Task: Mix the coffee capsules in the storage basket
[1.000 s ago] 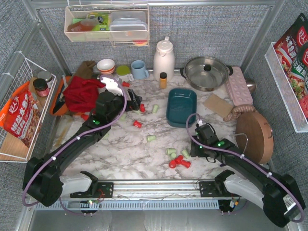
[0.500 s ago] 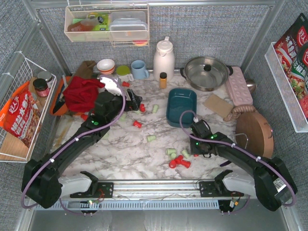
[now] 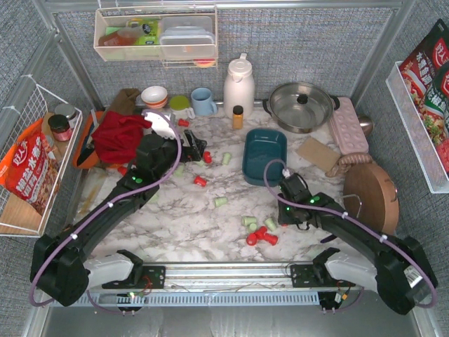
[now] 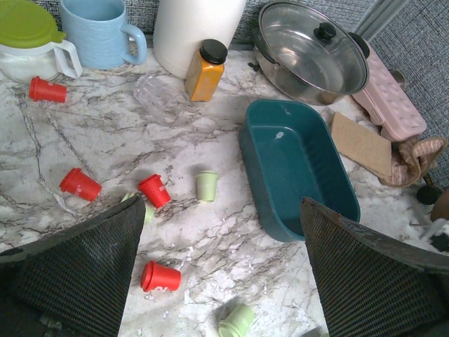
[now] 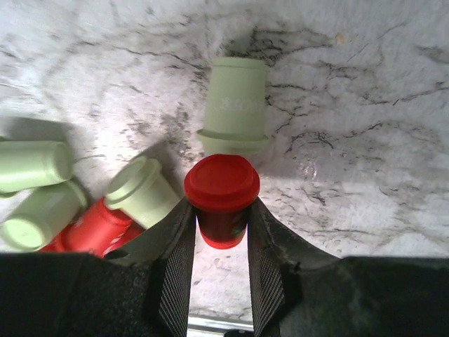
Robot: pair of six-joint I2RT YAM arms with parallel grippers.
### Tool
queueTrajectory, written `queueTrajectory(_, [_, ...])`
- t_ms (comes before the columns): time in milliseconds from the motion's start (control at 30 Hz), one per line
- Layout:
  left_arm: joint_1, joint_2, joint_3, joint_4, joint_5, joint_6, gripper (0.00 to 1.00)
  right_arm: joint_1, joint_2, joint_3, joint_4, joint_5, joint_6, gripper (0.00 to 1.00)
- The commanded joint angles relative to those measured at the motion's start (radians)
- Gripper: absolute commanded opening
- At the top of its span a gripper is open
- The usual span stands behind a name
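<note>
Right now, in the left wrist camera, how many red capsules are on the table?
4 red capsules: one beside the green-lidded cup, two mid-table, one nearest the camera. The fingers may hide others.

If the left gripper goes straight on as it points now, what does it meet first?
Most likely the white jug at the back, or the back wall beside it; depth is unclear. The storage basket sits right of that line.
</note>
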Motion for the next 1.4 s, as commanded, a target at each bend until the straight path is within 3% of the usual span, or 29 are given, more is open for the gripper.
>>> queueTrajectory(0, [0.002,-0.008,0.005,0.025,-0.007,0.003,0.99,0.002,-0.083,0.072,-0.068,0.014,-0.019,0.22])
queueTrajectory(100, [0.001,-0.004,0.005,0.024,-0.005,0.002,0.99,0.002,-0.139,0.169,-0.11,0.074,-0.062,0.22])
queueTrajectory(233, [0.001,0.008,0.006,0.027,-0.001,0.0,0.99,-0.006,-0.137,0.264,0.008,0.19,-0.142,0.22])
queueTrajectory(400, [0.002,0.039,0.01,0.018,-0.005,0.007,0.99,-0.078,0.046,0.403,0.239,0.181,-0.181,0.22])
queueTrajectory(533, [0.001,0.086,0.031,-0.017,-0.001,0.001,0.99,-0.127,0.256,0.551,0.327,0.139,-0.171,0.22])
queueTrajectory(567, [0.0,0.105,0.041,-0.027,0.003,-0.005,0.99,-0.138,0.31,0.584,0.325,0.125,-0.167,0.24])
queueTrajectory(700, [0.0,0.152,0.08,-0.078,0.018,-0.011,0.99,-0.144,0.463,0.672,0.307,0.076,-0.156,0.51])
queueTrajectory(800, [0.001,0.183,0.114,-0.122,0.028,0.005,0.99,-0.144,0.536,0.705,0.268,0.059,-0.154,0.64])
queueTrajectory(933, [0.0,0.245,0.189,-0.195,0.148,0.159,0.99,-0.144,0.547,0.692,0.249,0.043,-0.159,0.69])
queueTrajectory(1067, [0.0,0.34,0.272,-0.394,0.252,0.361,0.99,-0.142,0.466,0.609,0.266,0.011,-0.14,0.69])
queueTrajectory(1200, [-0.005,0.368,0.235,-0.42,0.342,0.474,0.99,-0.124,0.369,0.498,0.276,-0.016,-0.12,0.7])
queueTrajectory(1367, [-0.026,0.355,0.159,-0.383,0.426,0.592,0.8,-0.105,0.252,0.361,0.277,-0.045,-0.101,0.7])
